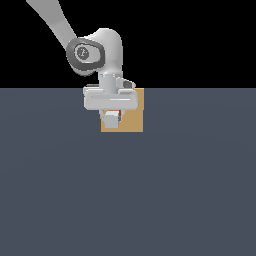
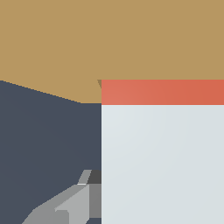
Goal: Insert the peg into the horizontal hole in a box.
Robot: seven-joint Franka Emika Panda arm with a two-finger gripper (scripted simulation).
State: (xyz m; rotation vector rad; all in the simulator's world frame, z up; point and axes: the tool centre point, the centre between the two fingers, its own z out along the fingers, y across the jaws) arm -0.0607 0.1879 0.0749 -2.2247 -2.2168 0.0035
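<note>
insert step | our pincer (image 1: pixel 111 114) grips the red-and-white square peg (image 1: pixel 111 119) | red end at tan wooden box (image 1: pixel 131 122) — we'd keep it level, push slowly

The exterior view looks level and head-on across the flat slate-grey bench (image 1: pixel 128 200), from well back, so that the tan wood-coloured square box (image 1: pixel 132 122) sits small at mid-frame, with black background above the bench's far edge. The white-grey robot arm (image 1: pixel 100 50) comes down from the exterior view's upper left, in front of the box. The wrist view sits very close, facing the box's tan face (image 2: pixel 109 39), which spans the frame's width. Both views share that box, the long square-sectioned red-orange and white-grey peg (image 2: pixel 162 153) and the bench (image 2: pixel 43 131).
</note>
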